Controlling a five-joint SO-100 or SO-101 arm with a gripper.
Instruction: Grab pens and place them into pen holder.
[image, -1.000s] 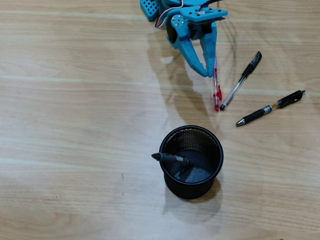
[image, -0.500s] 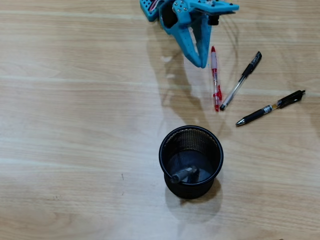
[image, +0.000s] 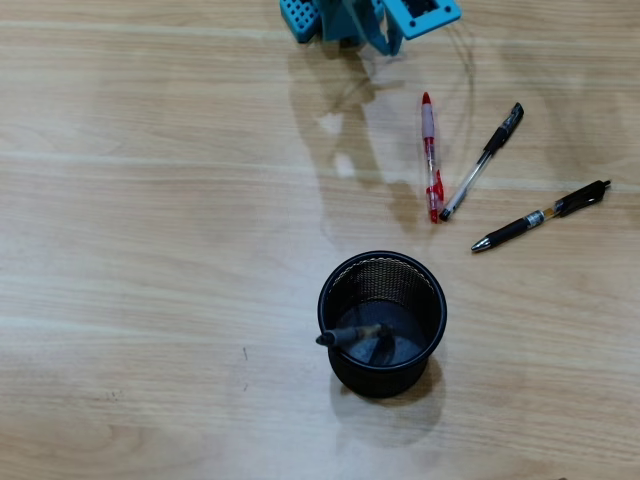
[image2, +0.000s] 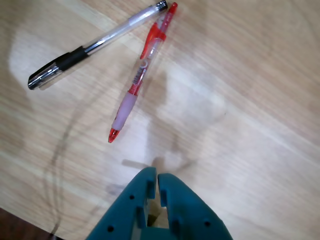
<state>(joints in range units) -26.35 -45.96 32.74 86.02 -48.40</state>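
The black wire-mesh pen holder stands near the middle of the wooden table. One dark pen leans inside it with its tip at the left rim. A red pen, a clear-barrel black pen and a black pen with an orange band lie on the table to the upper right. My teal gripper sits at the top edge of the overhead view, up and left of the red pen's tip. It is shut and empty, raised above the table.
The arm's teal base stands at the top edge of the overhead view. The red pen and the clear-barrel pen nearly touch at their lower ends. Bare wood stretches to the left of the pen holder and below it.
The gripper has pulled back from the red pen's upper end toward the top edge and closed. The pen in the holder has shifted and now leans against the left rim.
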